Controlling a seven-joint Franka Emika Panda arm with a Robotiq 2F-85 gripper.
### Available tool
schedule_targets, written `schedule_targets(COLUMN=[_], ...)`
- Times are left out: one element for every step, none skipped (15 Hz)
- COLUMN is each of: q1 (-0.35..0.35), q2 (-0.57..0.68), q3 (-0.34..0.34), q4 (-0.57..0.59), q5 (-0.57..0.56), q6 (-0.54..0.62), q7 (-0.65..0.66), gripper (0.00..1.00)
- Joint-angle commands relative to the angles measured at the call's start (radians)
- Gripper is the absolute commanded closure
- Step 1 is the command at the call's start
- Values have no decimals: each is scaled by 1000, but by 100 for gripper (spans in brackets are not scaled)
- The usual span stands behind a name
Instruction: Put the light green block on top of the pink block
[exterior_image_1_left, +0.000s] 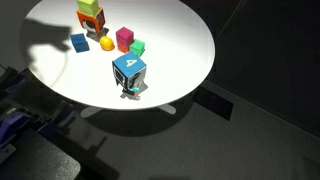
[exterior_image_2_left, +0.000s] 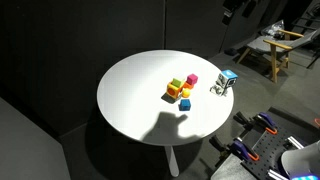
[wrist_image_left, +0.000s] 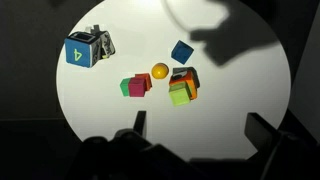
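The light green block (exterior_image_1_left: 88, 6) sits on top of an orange-red block (exterior_image_1_left: 93, 21) on the round white table (exterior_image_1_left: 180, 50). In the wrist view it (wrist_image_left: 179, 96) lies just ahead of my gripper. The pink block (exterior_image_1_left: 124, 38) (wrist_image_left: 135, 88) stands apart from it, touching a smaller emerald-green block (exterior_image_1_left: 137, 47) (wrist_image_left: 124, 88). In an exterior view the light green block (exterior_image_2_left: 177, 84) and pink block (exterior_image_2_left: 192, 79) are small. My gripper (wrist_image_left: 200, 128) is open and empty, high above the table's near part. It does not show in the exterior views.
A large blue cube with a 4 (exterior_image_1_left: 128, 72) (wrist_image_left: 80, 50) stands near the table edge. A small blue block (exterior_image_1_left: 79, 42) (wrist_image_left: 181, 51) lies off to one side, and a yellow-orange ball (exterior_image_1_left: 107, 43) (wrist_image_left: 160, 71) lies between the stacks. A chair (exterior_image_2_left: 272, 50) stands beyond the table.
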Motion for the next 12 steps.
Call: schedule_targets(q1=[10, 10, 10, 10, 10, 10, 10, 5, 3, 4, 6, 6], q2=[1, 0, 0, 0, 0, 0, 0, 7, 22, 39, 52, 69], q3=[-8, -8, -8, -8, -8, -8, -8, -7, -11, -16, -22, -26], q4=[2, 2, 2, 2, 2, 2, 2, 5, 11, 19, 21, 24], q5=[-5, -5, -5, -5, -5, -5, -5, -10, -10, -6, -1, -1], q6=[-2, -2, -2, -2, -2, -2, -2, 11, 32, 41, 61, 85], q7=[4, 4, 4, 4, 4, 4, 4, 10, 8, -2, -10, -16], gripper=[0, 0, 0, 0, 0, 0, 0, 0, 0, 0, 0, 0])
